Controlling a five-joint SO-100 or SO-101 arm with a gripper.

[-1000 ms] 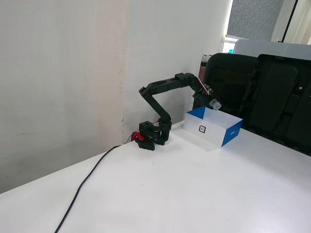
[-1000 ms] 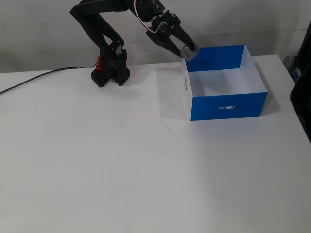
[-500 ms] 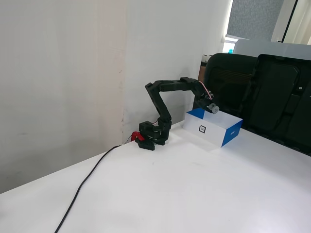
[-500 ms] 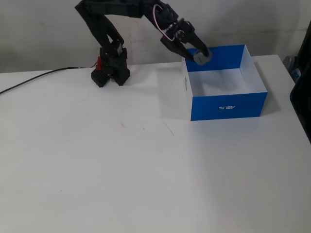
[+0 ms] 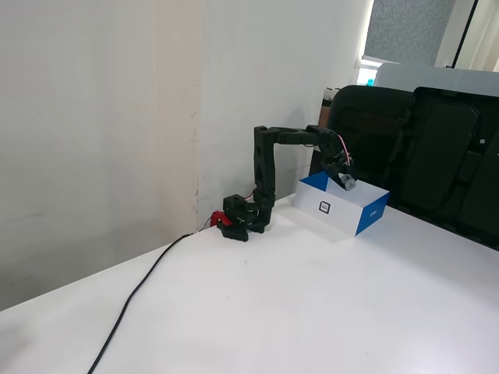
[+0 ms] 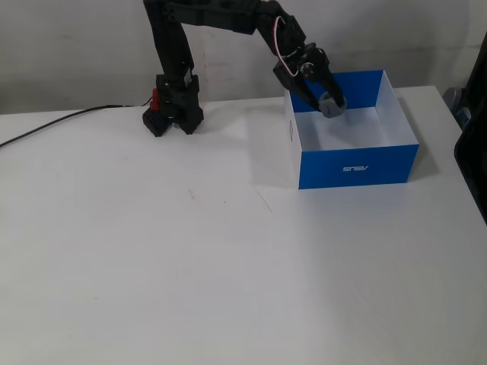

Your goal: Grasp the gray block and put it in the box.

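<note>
The box (image 6: 356, 163) is blue and white outside and white and blue inside, and stands on the white table at the right in a fixed view; it also shows in the other fixed view (image 5: 337, 209) with a small black label on its white side. The black arm reaches from its base over the box. My gripper (image 6: 330, 103) is shut on the gray block (image 6: 332, 105) and holds it above the box's open interior, near the back left corner. In the other fixed view the gripper (image 5: 346, 183) with the gray block (image 5: 348, 184) hangs just above the box's rim.
The arm's base (image 6: 173, 118) is clamped at the table's back, with a black cable (image 6: 61, 119) running left from it. Black chairs (image 5: 437, 156) stand behind the table. A wall is close behind the arm.
</note>
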